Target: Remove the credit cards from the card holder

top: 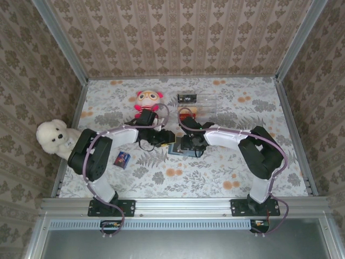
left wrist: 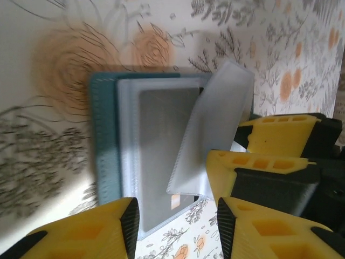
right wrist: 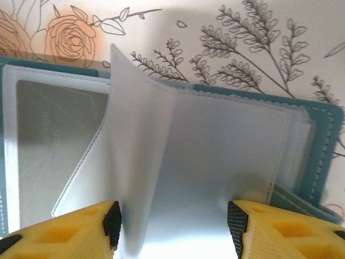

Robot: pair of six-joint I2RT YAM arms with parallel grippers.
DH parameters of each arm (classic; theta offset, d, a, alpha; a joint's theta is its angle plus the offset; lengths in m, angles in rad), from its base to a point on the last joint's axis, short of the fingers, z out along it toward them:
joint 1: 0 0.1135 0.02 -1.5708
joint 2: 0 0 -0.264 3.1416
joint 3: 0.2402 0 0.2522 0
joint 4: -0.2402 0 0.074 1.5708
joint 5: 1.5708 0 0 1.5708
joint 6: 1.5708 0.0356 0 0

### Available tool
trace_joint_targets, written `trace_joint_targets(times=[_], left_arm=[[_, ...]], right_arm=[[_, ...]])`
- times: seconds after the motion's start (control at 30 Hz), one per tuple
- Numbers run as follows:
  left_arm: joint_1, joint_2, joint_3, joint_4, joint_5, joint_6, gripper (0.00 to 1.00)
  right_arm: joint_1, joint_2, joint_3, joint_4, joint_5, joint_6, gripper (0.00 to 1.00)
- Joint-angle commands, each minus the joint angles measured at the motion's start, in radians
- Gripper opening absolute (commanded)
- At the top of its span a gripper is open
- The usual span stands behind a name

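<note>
The teal card holder (top: pixel 177 149) lies open on the flowered table at its middle, both grippers meeting over it. In the left wrist view the card holder (left wrist: pixel 102 140) shows clear inner sleeves, and one sleeve leaf (left wrist: pixel 213 135) stands up. A credit card (left wrist: pixel 161 151) lies in a sleeve, looking greyish through the plastic. My left gripper (left wrist: pixel 178 226) is open, hovering at the holder's near corner. My right gripper (right wrist: pixel 175 224) is open, its pads either side of the raised sleeve leaf (right wrist: pixel 140 162) over the card holder (right wrist: pixel 323 145). A credit card (right wrist: pixel 54 151) with pale print shows through the left sleeve.
A white plush dog (top: pixel 54 137) sits at the left edge and a pink doll (top: pixel 148 102) behind the left arm. A clear tray (top: pixel 204 105) with a black block (top: pixel 187 98) stands at the back. A small blue box (top: pixel 123 159) lies front left.
</note>
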State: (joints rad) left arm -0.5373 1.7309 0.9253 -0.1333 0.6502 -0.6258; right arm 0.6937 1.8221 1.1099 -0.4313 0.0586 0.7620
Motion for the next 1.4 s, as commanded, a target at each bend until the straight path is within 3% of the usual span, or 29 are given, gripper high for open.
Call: trace_joint_targets(times=[0.0, 0.3, 0.8, 1.13, 1.37], left_arm=[[-0.006, 0.039, 0.052, 0.013, 0.031, -0.023, 0.44], [-0.018, 0.122, 0.103, -0.007, 0.032, -0.036, 0.41], [-0.046, 0.161, 0.156, -0.055, 0.086, -0.018, 0.34], [-0.045, 0.19, 0.165, -0.093, 0.096, -0.013, 0.34], [-0.046, 0.199, 0.164, -0.061, 0.144, -0.02, 0.38]], right_arm=[[-0.019, 0.028, -0.058, -0.015, -0.041, 0.016, 0.57], [-0.032, 0.013, -0.088, 0.004, -0.049, 0.017, 0.48], [-0.064, -0.072, -0.162, 0.113, -0.092, 0.003, 0.42], [-0.09, -0.142, -0.231, 0.217, -0.149, 0.013, 0.42], [-0.118, -0.236, -0.289, 0.302, -0.194, 0.038, 0.52]])
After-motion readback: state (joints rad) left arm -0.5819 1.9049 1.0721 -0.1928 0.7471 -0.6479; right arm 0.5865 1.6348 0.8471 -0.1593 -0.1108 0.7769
